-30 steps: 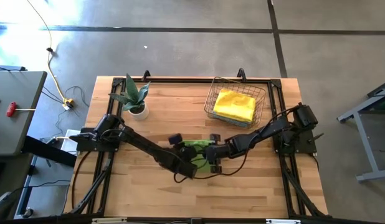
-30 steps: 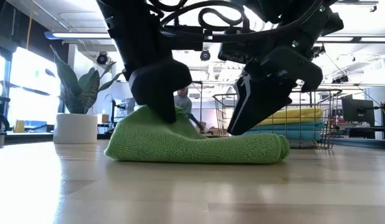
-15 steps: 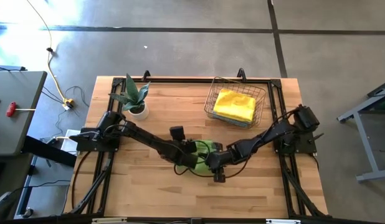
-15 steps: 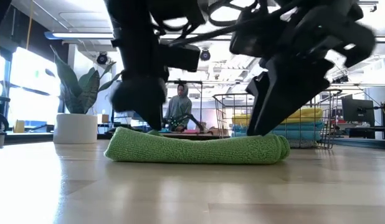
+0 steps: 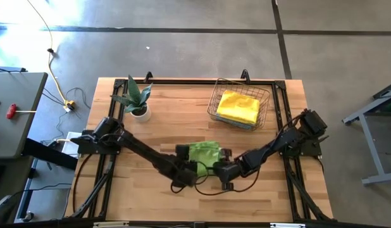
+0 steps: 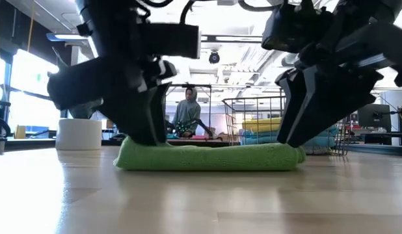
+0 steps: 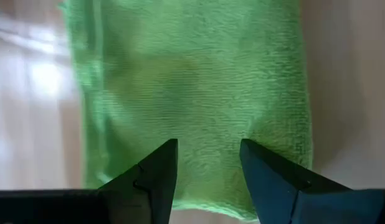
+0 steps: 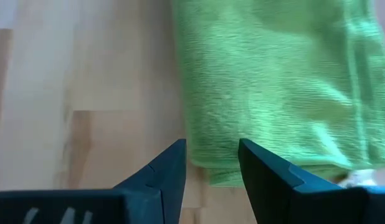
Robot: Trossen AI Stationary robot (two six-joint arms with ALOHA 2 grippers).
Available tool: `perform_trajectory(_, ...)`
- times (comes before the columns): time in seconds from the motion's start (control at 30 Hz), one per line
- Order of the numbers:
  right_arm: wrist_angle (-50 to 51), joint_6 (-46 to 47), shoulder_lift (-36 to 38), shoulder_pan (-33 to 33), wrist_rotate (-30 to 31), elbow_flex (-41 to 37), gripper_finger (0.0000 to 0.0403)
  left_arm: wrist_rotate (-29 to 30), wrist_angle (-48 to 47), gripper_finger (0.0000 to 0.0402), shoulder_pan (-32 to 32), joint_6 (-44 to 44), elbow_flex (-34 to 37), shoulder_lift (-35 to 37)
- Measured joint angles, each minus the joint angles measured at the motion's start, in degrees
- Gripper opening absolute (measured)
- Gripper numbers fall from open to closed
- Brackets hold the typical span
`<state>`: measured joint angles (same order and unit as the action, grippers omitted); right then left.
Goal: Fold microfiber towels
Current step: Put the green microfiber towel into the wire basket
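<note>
Lying flat, folded green towel (image 5: 204, 154) lengthwise side-to-side

The lime green towel (image 5: 204, 154) lies folded flat on my worktop, near the middle. At 1 o'clock, a folded yellow towel (image 5: 238, 106) tops a stack with teal cloth (image 6: 258, 138) showing beneath it.

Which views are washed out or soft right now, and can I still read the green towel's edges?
Low view: bright windows and ceiling lights backlight the arms into near silhouettes, yet the green towel stays well lit. Left wrist view: glare whitens the table beside the towel, softening that edge. Right wrist view: even light, towel edge crisp against the wood. High view: sunlight glares on the floor only.
</note>
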<state>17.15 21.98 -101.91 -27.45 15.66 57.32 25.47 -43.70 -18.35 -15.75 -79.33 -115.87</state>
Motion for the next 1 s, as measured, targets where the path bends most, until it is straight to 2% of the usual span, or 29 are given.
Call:
perform_trajectory(0.1, 0.3, 0.0, 0.0, -0.5, 3.2, 0.0, 0.0139, -1.9, 3.8, 0.0165, -0.6, -0.8, 2.1, 0.0)
perform_trajectory(0.27, -0.4, -0.5, 0.0, -1.1, 3.5, 0.0, 0.0139, -6.8, 10.1, 0.0165, -1.0, -2.6, 3.6, 0.0)
perform_trajectory(0.37, -4.1, -3.0, 0.0, -1.3, 3.5, 0.0, 0.0139, -7.7, 12.8, 0.0165, -1.3, -1.7, 2.9, 0.0)
perform_trajectory(0.47, -5.6, -6.1, -0.1, -1.3, 3.5, 0.0, 0.0139, -8.3, 13.0, 0.0165, -1.7, -0.7, 1.4, 0.0)
perform_trajectory(0.67, -5.7, -10.3, -3.0, -1.5, 5.3, 0.0, 0.0139, -16.6, 11.9, 0.0165, -4.5, 1.9, 0.0, 0.4)
perform_trajectory(0.73, -5.9, -11.8, -4.7, -1.6, 6.4, 0.0, 0.0139, -17.0, 11.2, 0.0165, -6.2, 3.7, 0.3, 0.4)
perform_trajectory(0.8, -6.1, -13.2, -6.0, -1.6, 8.3, -0.1, 0.0139, -13.8, 11.5, 0.0165, -7.9, 6.4, 1.2, 0.4)
perform_trajectory(0.93, -7.3, -14.4, -7.7, -1.5, 11.0, 0.1, 0.0139, -0.9, 11.5, 0.0165, -10.5, 10.2, 2.1, 0.4)
perform_trajectory(1.0, -8.0, -14.4, -7.8, -1.5, 11.1, 0.2, 0.0139, 2.8, 11.5, 0.0165, -11.0, 12.0, 2.8, 0.4)
